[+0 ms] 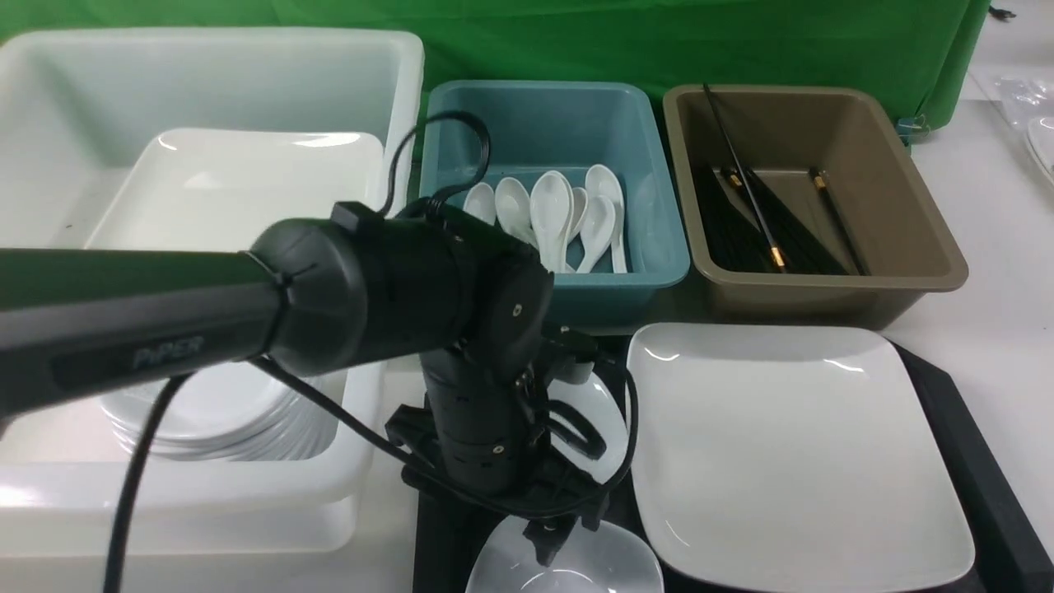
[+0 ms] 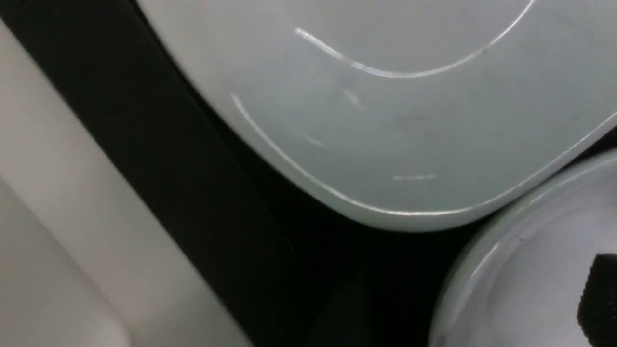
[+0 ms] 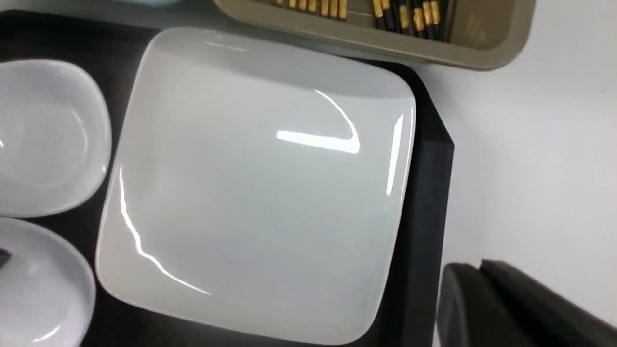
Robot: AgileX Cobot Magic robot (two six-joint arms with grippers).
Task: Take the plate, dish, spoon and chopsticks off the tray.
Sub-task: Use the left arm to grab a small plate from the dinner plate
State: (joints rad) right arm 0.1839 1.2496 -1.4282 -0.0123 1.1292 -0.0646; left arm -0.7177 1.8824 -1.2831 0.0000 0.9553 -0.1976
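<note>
**Plate and two dishes on the tray, left arm above the near dish**

The large glossy white rounded-square plate lies flat on the right part of the black plastic serving tray. On the tray's left part, just beside the plate, sit two small greyish-white bowl-like dishes. The near dish is at the front edge of the view. The far dish is behind it, partly hidden by the arm.

The black left arm reaches in from the left and bends straight down. The left pincer hangs over the far rim of the near dish. It is released, though the left wrist view shows only one dark fingertip above that dish.

The right pincer appears only in the right wrist view, off the tray's right edge above the white table. It is clenched, its two dark fingers lying together with nothing between them.

Behind the tray stand two plastic bins. A teal bin holds white soup spoons, and a brown bin holds black gold-banded chopsticks. To the left, a large white tub contains a stack of round white plates and a white rectangular platter.
</note>
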